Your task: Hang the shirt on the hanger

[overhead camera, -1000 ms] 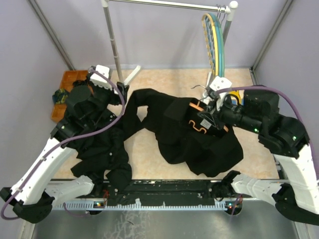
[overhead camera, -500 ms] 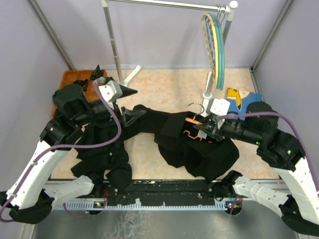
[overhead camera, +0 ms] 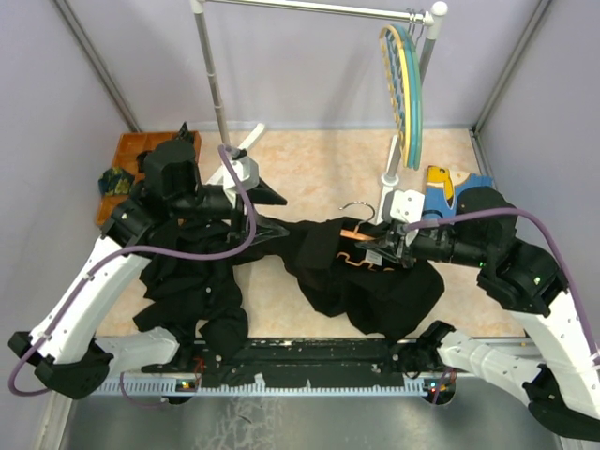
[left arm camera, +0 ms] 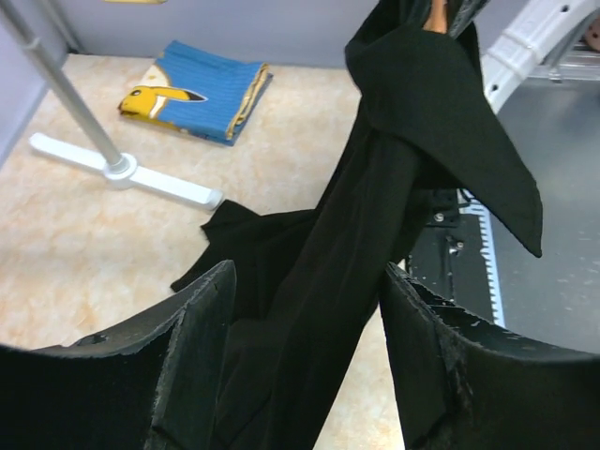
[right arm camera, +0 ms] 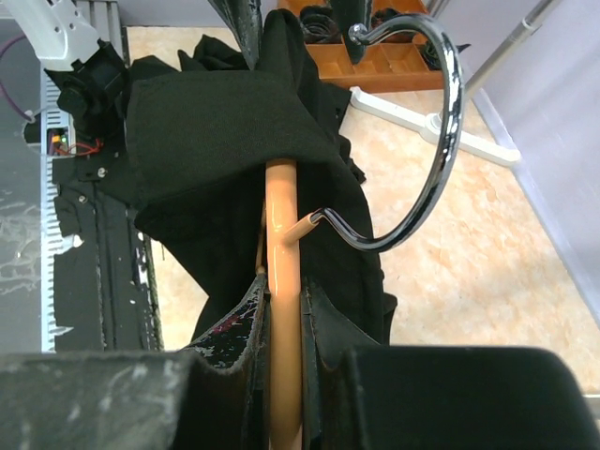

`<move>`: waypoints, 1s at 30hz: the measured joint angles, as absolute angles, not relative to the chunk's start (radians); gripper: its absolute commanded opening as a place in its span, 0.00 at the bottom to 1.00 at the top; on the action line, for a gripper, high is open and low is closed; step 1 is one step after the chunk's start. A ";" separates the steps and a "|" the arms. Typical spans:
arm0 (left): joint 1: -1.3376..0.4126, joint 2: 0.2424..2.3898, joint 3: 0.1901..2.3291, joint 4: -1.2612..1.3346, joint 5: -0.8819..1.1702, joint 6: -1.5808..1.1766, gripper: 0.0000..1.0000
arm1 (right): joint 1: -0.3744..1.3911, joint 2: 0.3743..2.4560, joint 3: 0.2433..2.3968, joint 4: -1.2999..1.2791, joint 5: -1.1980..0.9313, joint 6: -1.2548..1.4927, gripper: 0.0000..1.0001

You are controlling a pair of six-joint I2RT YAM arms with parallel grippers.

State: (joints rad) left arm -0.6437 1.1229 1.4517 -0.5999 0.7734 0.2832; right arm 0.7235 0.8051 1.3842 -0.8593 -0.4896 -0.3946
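Note:
The black shirt (overhead camera: 375,281) hangs from the hanger over the table's middle, one part drawn up in a band toward the left arm. My right gripper (overhead camera: 382,248) is shut on the orange hanger (overhead camera: 361,246), whose metal hook (overhead camera: 361,208) points away. In the right wrist view my gripper (right arm camera: 281,295) clamps one arm of the hanger, and shirt fabric (right arm camera: 216,112) drapes over its far end. My left gripper (overhead camera: 274,212) is open. In the left wrist view the fabric band (left arm camera: 375,216) runs between its spread fingers (left arm camera: 202,347) without being pinched.
A clothes rack pole (overhead camera: 211,75) stands at the back, with teal and yellow hangers (overhead camera: 405,84) on its rail. A blue-and-yellow garment (overhead camera: 439,183) lies at the back right. An orange tray (overhead camera: 131,150) sits at the back left. Other black clothes (overhead camera: 192,291) lie front left.
My left gripper has swung right from near the tray toward the hanger, open around the raised shirt band. The right gripper has shifted slightly with the hanger.

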 measured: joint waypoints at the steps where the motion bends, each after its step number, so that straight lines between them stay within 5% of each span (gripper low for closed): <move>1: -0.646 1.132 1.459 -0.604 0.793 0.284 0.65 | 0.723 0.809 1.386 -0.860 -0.494 -0.395 0.00; 16: -0.757 1.222 1.478 -0.635 0.865 0.287 0.30 | 0.723 0.889 1.390 -0.851 -0.534 -0.390 0.00; 20: -0.774 1.231 1.478 -0.640 0.868 0.297 0.00 | 0.723 0.885 1.389 -0.852 -0.530 -0.381 0.00; 21: -0.778 1.232 1.478 -0.646 0.873 0.297 0.00 | 0.723 0.884 1.389 -0.850 -0.530 -0.377 0.01; 24: -0.783 1.229 1.478 -0.651 0.857 0.302 0.00 | 0.723 0.883 1.389 -0.852 -0.523 -0.361 0.29; 30: -0.790 1.178 1.415 -0.636 0.693 0.285 0.00 | 0.723 0.862 1.389 -0.827 -0.389 -0.286 0.50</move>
